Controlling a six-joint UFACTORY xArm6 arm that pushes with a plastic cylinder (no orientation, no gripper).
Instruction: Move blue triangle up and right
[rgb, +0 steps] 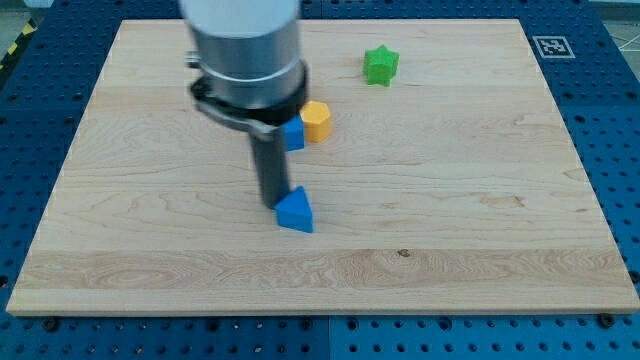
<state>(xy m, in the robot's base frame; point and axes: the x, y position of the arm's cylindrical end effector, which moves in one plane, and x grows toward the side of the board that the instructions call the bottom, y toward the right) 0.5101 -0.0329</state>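
Blue triangle (295, 212) sits near the board's (450, 230) middle, closest to the view's bottom. My tip (271, 204) touches its left side; it has no jaws. Farther up, a blue block (293, 135) touches an orange block (317, 121). Green star (380, 65) sits near the top.

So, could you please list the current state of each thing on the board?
my tip: down at the board, against the blue triangle's left edge.
blue triangle: lying flat, near centre.
blue block: partly hidden behind the arm, beside the orange block.
green star: alone, near the view's top.
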